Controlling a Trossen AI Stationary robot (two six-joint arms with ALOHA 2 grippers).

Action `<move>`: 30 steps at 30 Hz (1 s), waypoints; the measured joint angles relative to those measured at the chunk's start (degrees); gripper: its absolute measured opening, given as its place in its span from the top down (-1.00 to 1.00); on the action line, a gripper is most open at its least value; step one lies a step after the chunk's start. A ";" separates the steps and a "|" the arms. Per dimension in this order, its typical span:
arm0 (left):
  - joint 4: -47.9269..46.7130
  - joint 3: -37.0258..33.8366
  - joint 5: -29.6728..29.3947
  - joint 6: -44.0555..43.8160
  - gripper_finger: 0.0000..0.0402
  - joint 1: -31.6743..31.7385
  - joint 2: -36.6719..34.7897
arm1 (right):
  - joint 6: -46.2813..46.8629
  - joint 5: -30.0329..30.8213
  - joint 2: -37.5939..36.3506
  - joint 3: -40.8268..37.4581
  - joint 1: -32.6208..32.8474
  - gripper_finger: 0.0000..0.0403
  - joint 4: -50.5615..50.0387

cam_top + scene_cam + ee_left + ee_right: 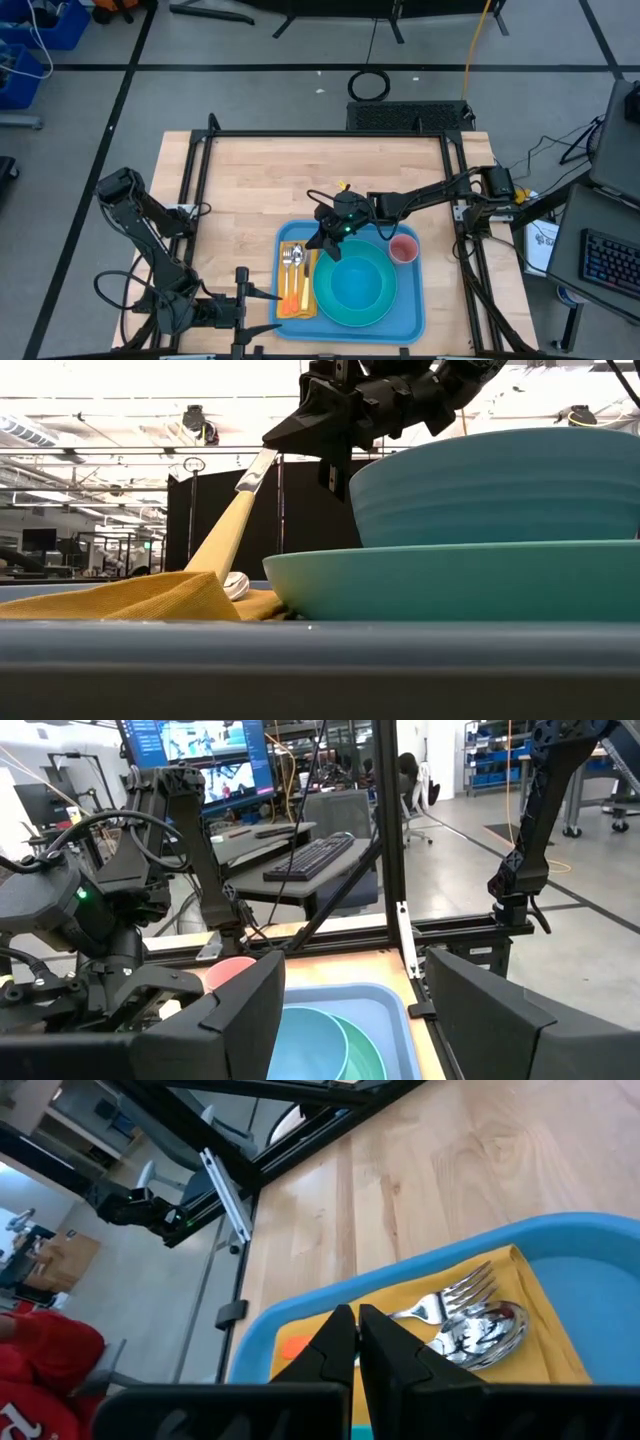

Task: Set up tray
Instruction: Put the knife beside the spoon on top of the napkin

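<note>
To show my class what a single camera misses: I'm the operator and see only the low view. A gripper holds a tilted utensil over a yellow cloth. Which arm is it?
Observer: The right gripper, shut on the knife; the high view shows its arm reaching over the tray.
Operator: What else lies on the cloth?
Observer: A fork and a spoon, side by side.
Operator: And the other arm?
Observer: The left gripper is open, at the table's front edge, left of the tray.

Place: a robotics lab, where I work
Floor: grey, taped in black lines (300,68); blue bins (40,25)
Desks: keyboard (308,857); monitor (205,750); office chair (412,782)
</note>
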 joint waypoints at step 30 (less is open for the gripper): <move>-0.04 0.00 0.13 0.02 -0.24 0.02 0.00 | -3.22 0.55 0.00 -1.91 -3.45 1.00 -3.44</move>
